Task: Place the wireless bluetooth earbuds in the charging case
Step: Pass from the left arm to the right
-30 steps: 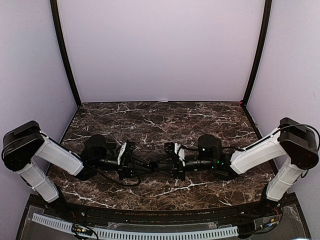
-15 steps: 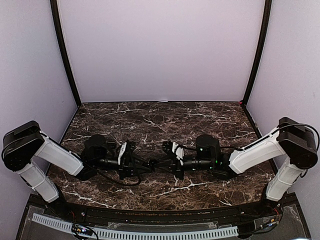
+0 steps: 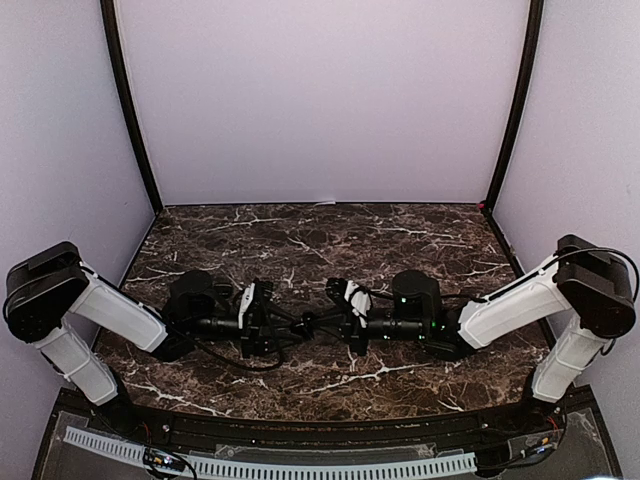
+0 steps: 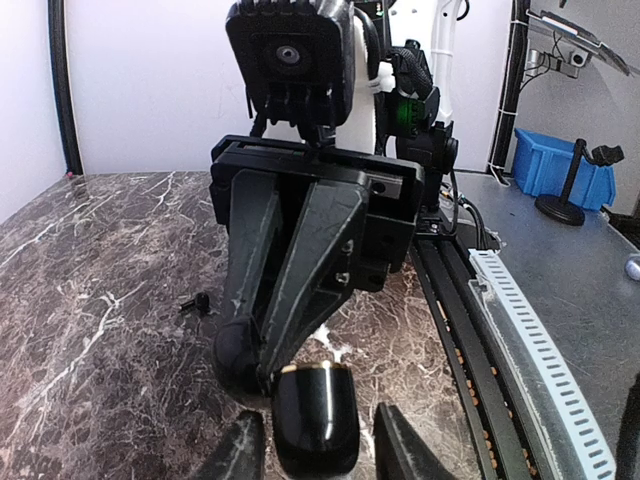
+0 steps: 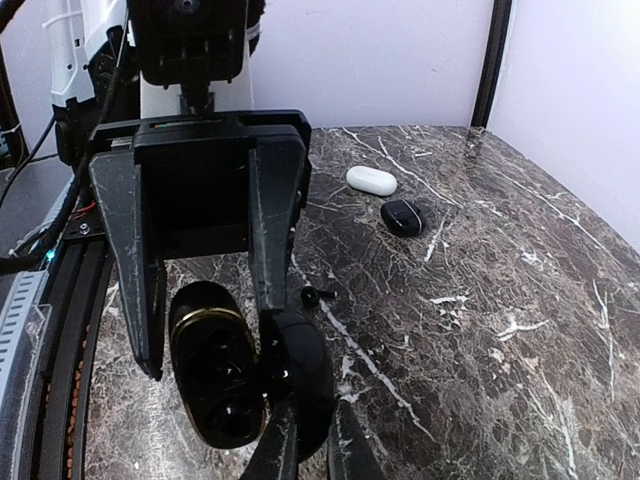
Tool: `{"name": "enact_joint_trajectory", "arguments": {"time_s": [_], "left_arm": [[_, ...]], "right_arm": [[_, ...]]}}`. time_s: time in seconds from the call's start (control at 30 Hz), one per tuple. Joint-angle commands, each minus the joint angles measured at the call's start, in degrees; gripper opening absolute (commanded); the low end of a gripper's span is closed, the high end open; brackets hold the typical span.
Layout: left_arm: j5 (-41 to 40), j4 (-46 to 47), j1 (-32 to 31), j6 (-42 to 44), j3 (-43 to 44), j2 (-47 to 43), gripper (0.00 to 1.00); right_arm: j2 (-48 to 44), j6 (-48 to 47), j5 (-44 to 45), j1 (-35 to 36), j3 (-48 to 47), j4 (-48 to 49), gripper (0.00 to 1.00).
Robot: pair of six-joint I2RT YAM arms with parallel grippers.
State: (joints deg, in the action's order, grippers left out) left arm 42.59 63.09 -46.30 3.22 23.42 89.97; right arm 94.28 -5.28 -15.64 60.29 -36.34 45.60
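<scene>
**Your two grippers meeting at an open charging case, near the front of the table [image 5: 480,300].**

Your left gripper [image 5: 212,335] stands with its jaws slightly spread on either side of the black, gold-rimmed charging case [image 5: 215,385], and the left wrist view shows a thin gap at each side. Your right gripper [image 4: 245,355] is pinched on the raised lid [image 5: 303,375] of that case. One black earbud [image 5: 318,294] lies on the marble just beyond the case, apart from both grippers. You cannot tell whether any bud sits inside the case. Farther back, a white case [image 5: 372,180] and a second black case [image 5: 403,217] lie close together.
</scene>
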Motion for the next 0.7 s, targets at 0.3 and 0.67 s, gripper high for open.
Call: {"name": "enact_joint_trajectory", "arguments": {"time_s": [0.3,0.67], "left_arm": [[-2.79,-3.28,-0.45,-0.09,2.00,0.57,0.56],[-5.75,-2.43,-0.63,-1.02,1.54,0.29,0.63]], "right_arm": [[-1.32,0.71,3.28,0.35,0.92,3.43,0.04],[-1.57,0.62,7.96,0.35,1.09,2.94,0.04]]}}
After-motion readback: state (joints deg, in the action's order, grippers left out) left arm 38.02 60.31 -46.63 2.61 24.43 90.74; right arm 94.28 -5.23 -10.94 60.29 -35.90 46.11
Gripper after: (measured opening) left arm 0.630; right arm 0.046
